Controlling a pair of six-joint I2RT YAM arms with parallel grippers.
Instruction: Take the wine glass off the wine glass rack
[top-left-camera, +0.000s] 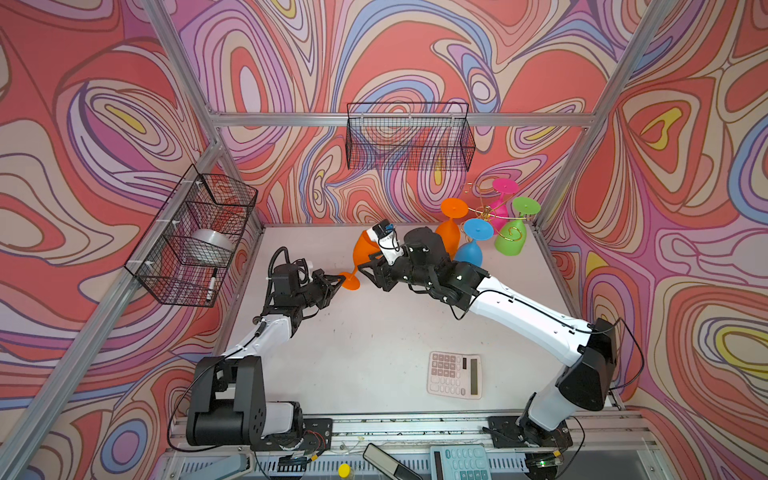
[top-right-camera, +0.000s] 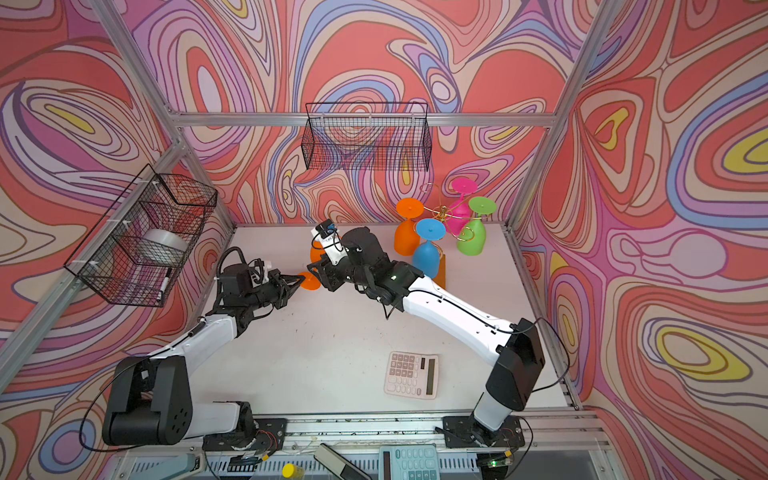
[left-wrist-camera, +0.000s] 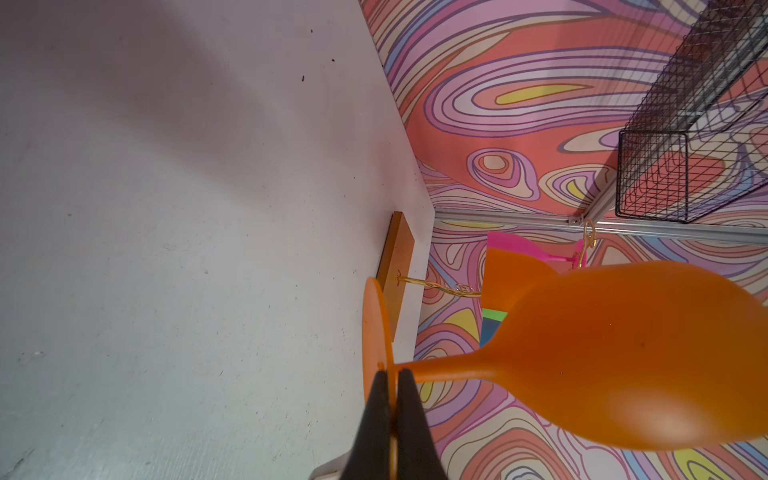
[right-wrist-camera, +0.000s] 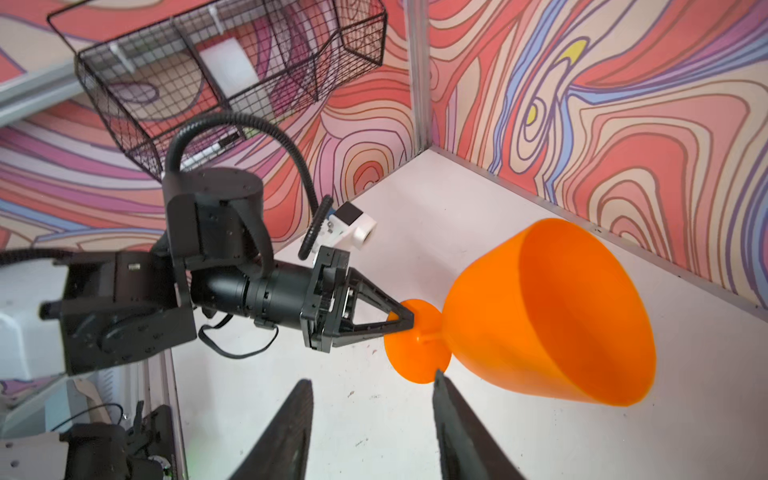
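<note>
From right wrist: wine glass (right-wrist-camera: 498, 324) foot in left jaws.

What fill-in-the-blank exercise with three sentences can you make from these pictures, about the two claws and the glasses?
1. The left claw is shut on the round foot of the ____ wine glass.
2. The right claw is ____, with nothing between its jaws.
3. The glasses hanging on the wine glass rack number ____.

Missing words: orange; open; four.
</note>
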